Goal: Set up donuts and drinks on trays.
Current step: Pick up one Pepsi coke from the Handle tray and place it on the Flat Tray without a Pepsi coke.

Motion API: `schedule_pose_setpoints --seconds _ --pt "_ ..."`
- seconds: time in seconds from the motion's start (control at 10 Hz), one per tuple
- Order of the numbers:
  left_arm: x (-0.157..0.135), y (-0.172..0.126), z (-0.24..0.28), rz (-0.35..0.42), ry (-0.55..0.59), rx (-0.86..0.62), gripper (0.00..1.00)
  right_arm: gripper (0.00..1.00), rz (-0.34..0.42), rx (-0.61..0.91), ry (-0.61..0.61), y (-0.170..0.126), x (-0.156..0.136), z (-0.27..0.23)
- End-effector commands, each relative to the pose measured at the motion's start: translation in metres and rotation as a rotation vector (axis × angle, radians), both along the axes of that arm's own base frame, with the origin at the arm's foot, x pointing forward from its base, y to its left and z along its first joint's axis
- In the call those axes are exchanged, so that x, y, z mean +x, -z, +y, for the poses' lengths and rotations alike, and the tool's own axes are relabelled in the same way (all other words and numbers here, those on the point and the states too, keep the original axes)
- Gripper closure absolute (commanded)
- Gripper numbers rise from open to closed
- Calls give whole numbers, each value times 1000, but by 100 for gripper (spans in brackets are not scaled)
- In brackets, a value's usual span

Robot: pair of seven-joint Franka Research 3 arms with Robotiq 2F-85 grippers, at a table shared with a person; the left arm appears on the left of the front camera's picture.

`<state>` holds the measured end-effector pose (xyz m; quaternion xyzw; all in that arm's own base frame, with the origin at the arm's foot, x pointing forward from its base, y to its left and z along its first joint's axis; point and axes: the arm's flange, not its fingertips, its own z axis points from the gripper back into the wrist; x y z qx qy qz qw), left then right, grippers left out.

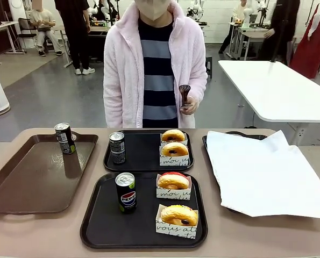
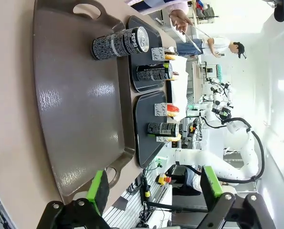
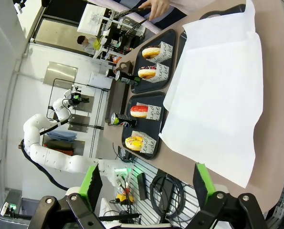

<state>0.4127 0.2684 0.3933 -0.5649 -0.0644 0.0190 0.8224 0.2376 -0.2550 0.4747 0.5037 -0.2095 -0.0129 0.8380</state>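
the desk point(image 1: 305, 236) carries everything here, with a person point(image 1: 155, 64) standing at the far side holding a dark utensil point(image 1: 184, 91) up in one hand point(image 1: 189, 105).

left end effector point(image 2: 153, 191) hangs off the near end of the desk with its green pads well apart, nothing between them. straight ahead of it is the big brown tray point(image 2: 79, 109), and at that tray's far end stands one grey-and-green can point(image 2: 119, 43). off to the side of that, further from the end effector, are the two uncovered black trays.

right end effector point(image 3: 146, 183) is spread wide too and holding nothing. right ahead of it lies a big sheet of white paper point(image 3: 218, 100), draped over another dark tray point(image 1: 207, 142) whose edge just peeks out.

near black tray point(image 1: 143, 236): one pepsi can point(image 1: 126, 192) upright on its left side, one red-iced donut point(image 1: 173, 181) and one yellow-glazed donut point(image 1: 178, 215) with dark spots, each in a white paper sleeve with script.

far black tray point(image 1: 143, 156): one grey-and-green can point(image 1: 116, 147) on the left, two glazed donuts point(image 1: 174, 143) in sleeves on the right, one just behind the other.

so the count: three cans, four donuts, two black trays, one brown tray, one dark tray under the paper.
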Motion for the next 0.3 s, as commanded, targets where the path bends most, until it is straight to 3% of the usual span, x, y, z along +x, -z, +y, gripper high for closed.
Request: schedule_pose_setpoints --seconds 0.0,0.2 --pt "-3 0 0 -4 1 6 0 0 -29 19 -1 -1 2 -1" --pt "-3 0 0 -4 1 6 0 0 -29 19 -1 -1 2 -1"
